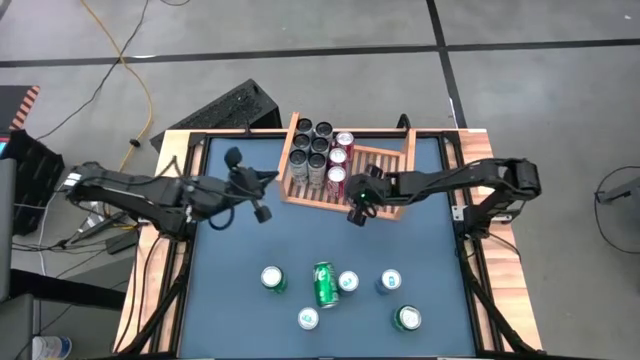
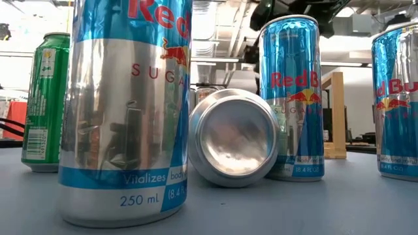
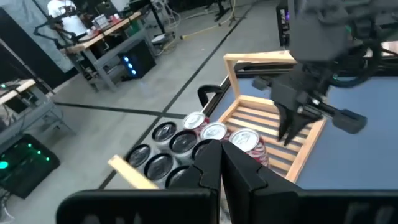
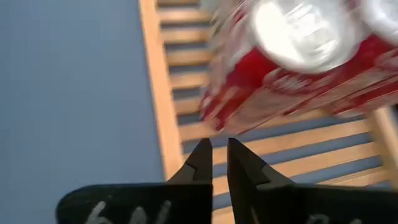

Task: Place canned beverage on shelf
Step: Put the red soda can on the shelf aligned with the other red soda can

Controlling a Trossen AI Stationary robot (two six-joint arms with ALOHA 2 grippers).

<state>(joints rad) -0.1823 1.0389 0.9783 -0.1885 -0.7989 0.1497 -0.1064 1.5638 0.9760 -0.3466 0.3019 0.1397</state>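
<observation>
At 12 o'clock on the desk (image 1: 230, 300): the shelf (image 1: 385, 160), tilted, red and dark cans (image 1: 318, 155) packed in its 9 o'clock half.
Right jaws (image 1: 357, 214): nearly closed, holding nothing, over the shelf's front rim beside a red can (image 4: 292, 68).
Left jaws (image 1: 262, 196): closed, empty, at 9 o'clock of the shelf.
Loose cans (image 1: 335, 290): six near 6 o'clock, one green can (image 1: 325, 285) lying down.

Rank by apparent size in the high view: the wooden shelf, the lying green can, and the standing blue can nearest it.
1. Wooden shelf, by far the largest.
2. Lying green can, its full length showing.
3. Standing blue can, seen end-on, only its round top showing.
</observation>
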